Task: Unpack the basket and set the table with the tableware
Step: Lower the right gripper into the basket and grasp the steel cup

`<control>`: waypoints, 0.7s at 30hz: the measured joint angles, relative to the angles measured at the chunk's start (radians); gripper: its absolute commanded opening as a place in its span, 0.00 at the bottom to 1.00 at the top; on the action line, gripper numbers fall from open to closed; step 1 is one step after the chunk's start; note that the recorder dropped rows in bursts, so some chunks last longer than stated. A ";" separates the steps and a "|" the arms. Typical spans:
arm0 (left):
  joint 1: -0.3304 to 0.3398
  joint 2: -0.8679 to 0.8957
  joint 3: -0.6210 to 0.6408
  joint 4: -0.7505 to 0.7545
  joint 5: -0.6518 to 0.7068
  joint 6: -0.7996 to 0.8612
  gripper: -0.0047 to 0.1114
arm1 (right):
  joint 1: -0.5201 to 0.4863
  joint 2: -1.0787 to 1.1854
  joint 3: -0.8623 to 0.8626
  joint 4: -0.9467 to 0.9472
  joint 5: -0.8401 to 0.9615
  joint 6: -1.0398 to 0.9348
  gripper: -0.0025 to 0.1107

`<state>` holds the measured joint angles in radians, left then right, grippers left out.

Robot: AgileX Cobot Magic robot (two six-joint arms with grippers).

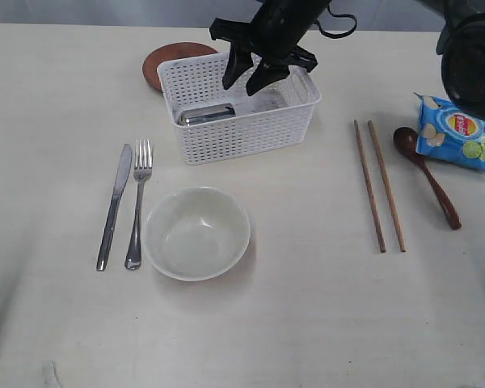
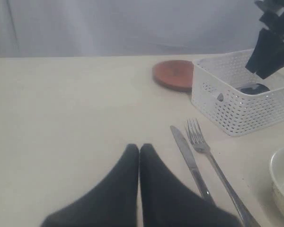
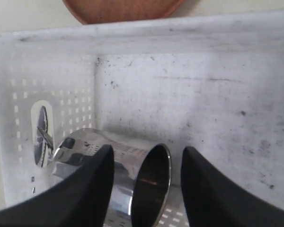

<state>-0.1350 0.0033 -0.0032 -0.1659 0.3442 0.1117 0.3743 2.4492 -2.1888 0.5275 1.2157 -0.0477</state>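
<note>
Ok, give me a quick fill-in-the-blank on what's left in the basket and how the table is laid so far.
1. The only thing inside the white basket is a steel ____.
2. It lies on its ____.
3. The right tool hangs over the basket with its jaws ____.
4. Between the knife and the off-white bowl lies the ____.
Missing words: cup; side; open; fork.

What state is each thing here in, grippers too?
White perforated plastic basket: upright, holds only the cup.
Shiny steel cup: on its side.
Off-white bowl: upright, empty.
Steel knife: lying flat.
Steel fork: lying flat.
Wooden chopsticks: flat, parallel.
Red-brown wooden spoon: lying flat.
Round brown plate: flat.
Blue chips packet: flat.
Right gripper: open over cup.
Left gripper: shut.
</note>
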 measured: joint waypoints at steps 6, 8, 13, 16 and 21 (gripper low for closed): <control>0.000 0.000 0.000 0.000 0.000 0.000 0.04 | 0.006 0.000 0.000 0.024 0.002 0.000 0.40; 0.000 0.000 0.000 0.000 0.000 0.000 0.04 | 0.006 -0.002 0.000 0.024 0.002 0.000 0.40; 0.000 0.000 0.000 0.000 0.000 0.000 0.04 | 0.006 -0.072 0.000 -0.037 0.002 0.000 0.40; 0.000 0.000 0.000 0.000 0.000 0.000 0.04 | 0.006 -0.162 0.016 -0.141 0.000 0.000 0.40; 0.000 0.000 0.000 0.000 0.000 0.000 0.04 | 0.006 -0.287 0.178 -0.141 0.000 -0.039 0.40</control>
<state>-0.1350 0.0033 -0.0032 -0.1659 0.3442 0.1117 0.3802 2.1625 -2.0106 0.3869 1.2153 -0.0869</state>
